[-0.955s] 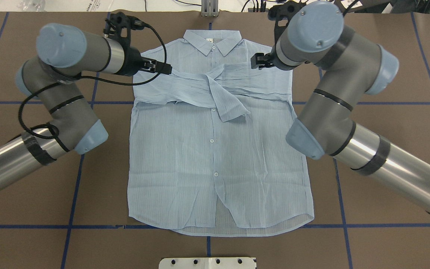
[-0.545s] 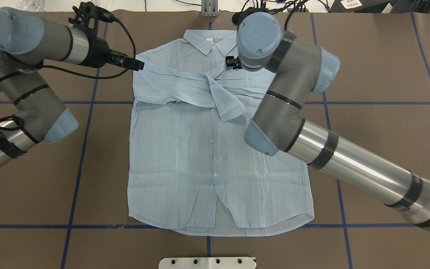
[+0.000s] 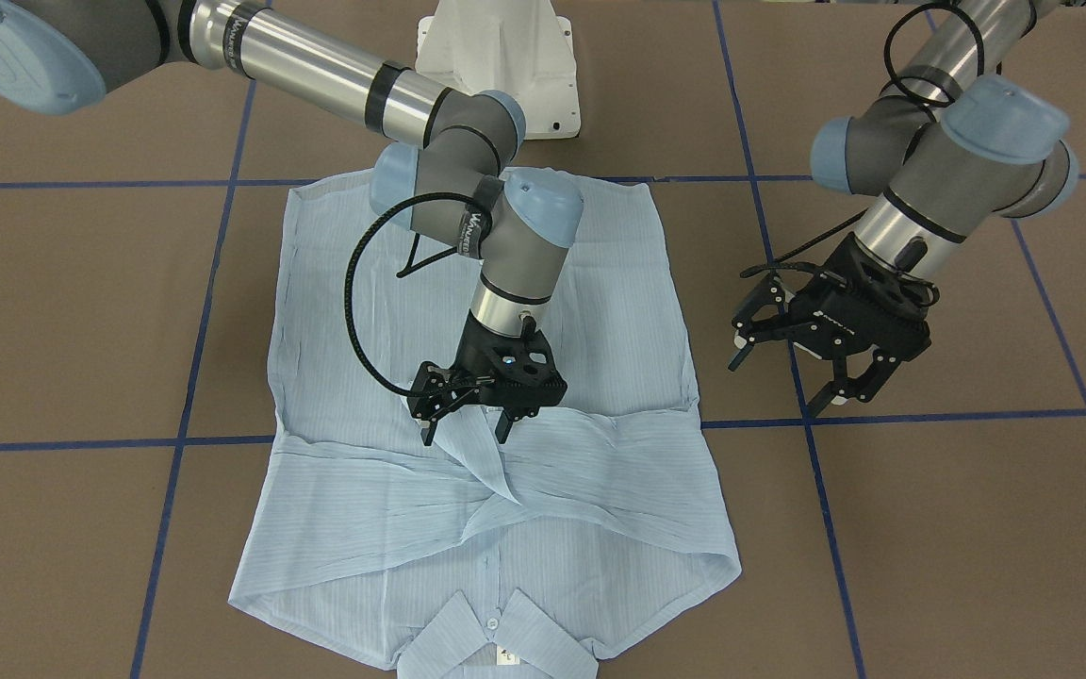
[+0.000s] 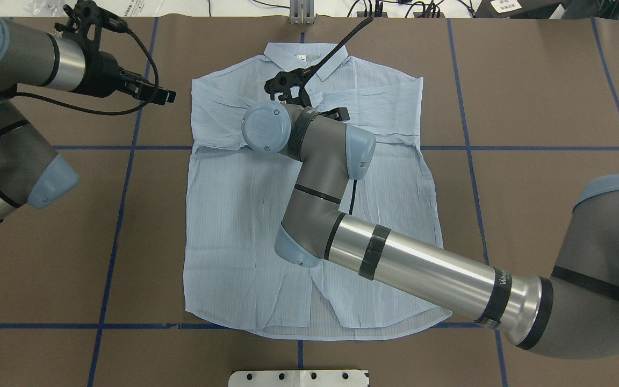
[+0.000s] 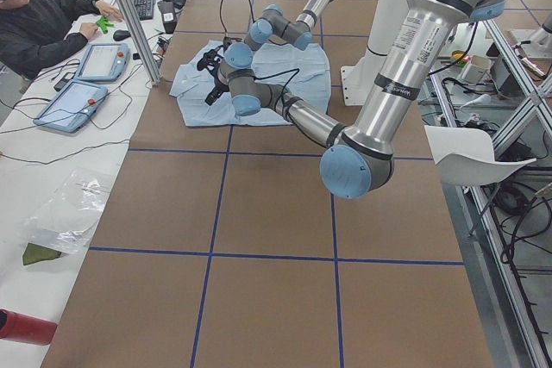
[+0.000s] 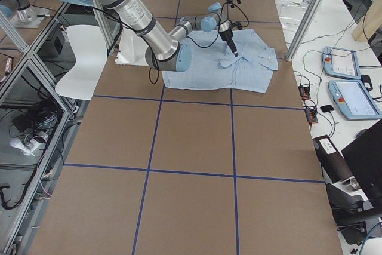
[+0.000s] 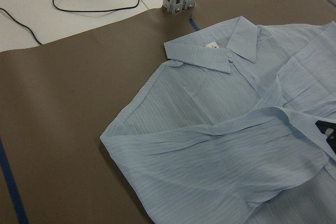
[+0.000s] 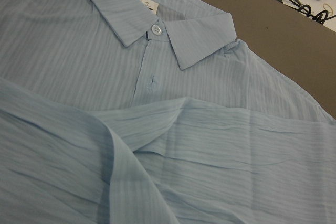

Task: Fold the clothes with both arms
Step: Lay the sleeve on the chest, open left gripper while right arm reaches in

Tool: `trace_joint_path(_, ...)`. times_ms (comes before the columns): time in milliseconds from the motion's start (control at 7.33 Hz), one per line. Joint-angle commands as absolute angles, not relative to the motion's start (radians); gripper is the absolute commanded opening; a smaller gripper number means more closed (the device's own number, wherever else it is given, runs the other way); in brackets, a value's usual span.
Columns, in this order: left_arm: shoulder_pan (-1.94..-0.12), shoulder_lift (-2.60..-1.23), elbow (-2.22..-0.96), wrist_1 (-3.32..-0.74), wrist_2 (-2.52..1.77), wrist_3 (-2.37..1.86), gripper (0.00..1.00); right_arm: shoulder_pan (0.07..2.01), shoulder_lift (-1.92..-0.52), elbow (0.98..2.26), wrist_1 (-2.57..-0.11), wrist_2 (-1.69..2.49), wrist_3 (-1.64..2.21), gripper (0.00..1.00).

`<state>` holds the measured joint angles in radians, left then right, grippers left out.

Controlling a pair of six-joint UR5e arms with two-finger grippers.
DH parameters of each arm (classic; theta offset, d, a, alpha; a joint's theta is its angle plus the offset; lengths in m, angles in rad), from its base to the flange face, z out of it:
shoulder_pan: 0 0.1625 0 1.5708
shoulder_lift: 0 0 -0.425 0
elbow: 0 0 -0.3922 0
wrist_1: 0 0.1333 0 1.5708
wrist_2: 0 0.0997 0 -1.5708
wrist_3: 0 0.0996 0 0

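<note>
The light blue striped shirt (image 3: 364, 528) (image 4: 234, 226) lies flat and buttoned on the brown table. Its collar (image 4: 305, 56) points away from the robot, and both sleeves are crossed over the chest (image 3: 505, 471). My right arm (image 4: 406, 263) reaches across the shirt. Its right gripper (image 3: 464, 432) hangs open just above the crossed sleeves, holding nothing; in the overhead view its wrist hides it. My left gripper (image 3: 785, 382) (image 4: 165, 96) is open and empty, off the shirt beside its shoulder. The wrist views show the collar (image 8: 157, 22) (image 7: 220, 45) and the sleeve folds.
Blue tape lines (image 4: 121, 215) grid the table. The white pedestal base (image 3: 496, 57) stands behind the shirt's hem. An aluminium post (image 4: 301, 11) rises at the far edge. In the exterior left view a person (image 5: 43, 15) sits at a side desk with tablets (image 5: 73, 101).
My right arm swung from the shirt's right shoulder to over the middle of the chest. My left arm drew back leftward off the shirt's other shoulder. The shirt has not moved.
</note>
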<state>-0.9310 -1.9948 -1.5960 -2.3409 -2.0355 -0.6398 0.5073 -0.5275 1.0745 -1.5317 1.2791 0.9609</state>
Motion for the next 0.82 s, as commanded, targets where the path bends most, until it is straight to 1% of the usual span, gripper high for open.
trace_joint_path(0, -0.931, -1.994, -1.597, -2.341, -2.036, -0.640, 1.00, 0.479, -0.499, 1.013, -1.534, 1.235, 0.957, 1.00)
trace_joint_path(273, -0.931, -1.994, -1.597, -2.342, -2.034, -0.641, 1.00, 0.482, -0.485, 1.012, -1.618, 1.212, 0.887, 1.00)
trace_joint_path(682, -0.930, -1.994, -1.597, -2.341, -2.034, -0.646, 1.00, 0.483, -0.485, 1.012, -1.621, 1.201, 0.865, 0.99)
